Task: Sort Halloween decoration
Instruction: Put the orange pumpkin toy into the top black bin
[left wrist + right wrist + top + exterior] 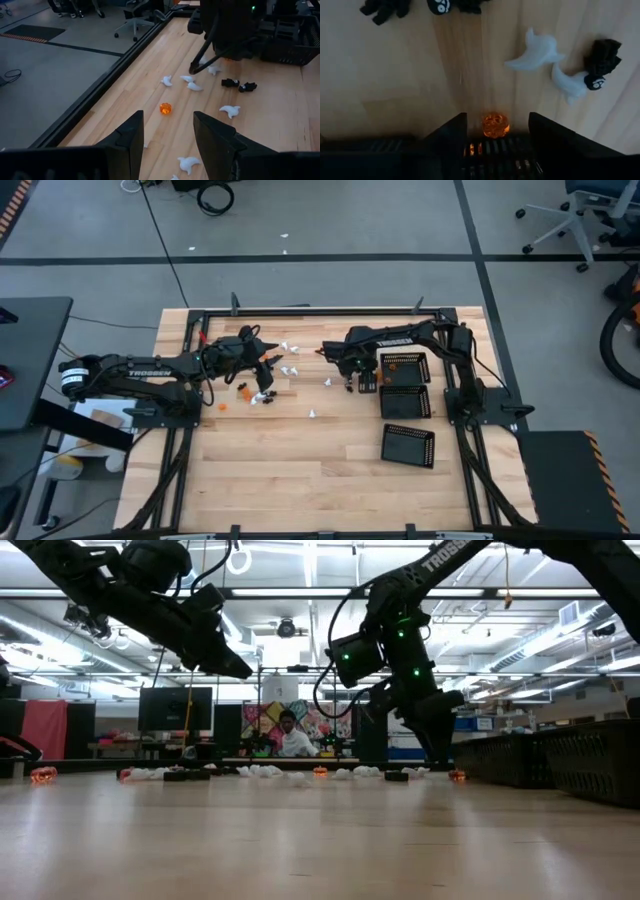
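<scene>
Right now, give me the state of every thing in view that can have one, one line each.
Left gripper, jaws open, empty, above the scattered pieces.
Right gripper, jaws open, nothing clamped.
Orange piece, loose in the gap between the right jaws.
White pieces, unsorted, loose on the table.
Top tray, holding orange pieces.
Other two trays, no pieces visible.

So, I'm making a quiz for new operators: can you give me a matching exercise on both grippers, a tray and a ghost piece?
1 left gripper
2 right gripper
3 lone tray
4 white ghost

A beside a black piece
B open above an orange piece
C apart from the other two trays
D open higher over the table

Pairs: 1-D, 2-B, 3-C, 4-A
</scene>
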`<state>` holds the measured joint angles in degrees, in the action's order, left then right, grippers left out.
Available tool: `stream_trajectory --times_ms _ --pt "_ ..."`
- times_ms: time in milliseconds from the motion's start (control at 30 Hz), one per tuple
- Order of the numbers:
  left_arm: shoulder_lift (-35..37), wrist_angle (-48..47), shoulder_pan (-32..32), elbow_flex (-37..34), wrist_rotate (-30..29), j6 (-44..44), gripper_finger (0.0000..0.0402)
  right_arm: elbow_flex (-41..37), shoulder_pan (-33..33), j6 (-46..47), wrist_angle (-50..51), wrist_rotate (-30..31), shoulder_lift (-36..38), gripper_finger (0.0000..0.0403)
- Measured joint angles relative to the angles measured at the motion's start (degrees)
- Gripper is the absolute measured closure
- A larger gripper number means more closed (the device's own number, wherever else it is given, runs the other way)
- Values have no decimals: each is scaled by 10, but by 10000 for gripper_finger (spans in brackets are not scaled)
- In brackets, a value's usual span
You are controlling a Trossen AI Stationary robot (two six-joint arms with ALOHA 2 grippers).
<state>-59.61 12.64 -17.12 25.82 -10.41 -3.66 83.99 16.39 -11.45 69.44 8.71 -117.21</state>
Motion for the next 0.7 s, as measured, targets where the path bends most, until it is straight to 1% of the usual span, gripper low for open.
stream_trajectory --times_ms 233,600,700 --pt "0 0 0 0 0 0 244 -16 8 -7 -4 2 0 196" --pt "0 -1 0 0 0 0 244 -64 12 -25 -36 18 2 197" --pt "0 -1 0 0 0 0 244 -73 16 -27 -42 9 4 201"
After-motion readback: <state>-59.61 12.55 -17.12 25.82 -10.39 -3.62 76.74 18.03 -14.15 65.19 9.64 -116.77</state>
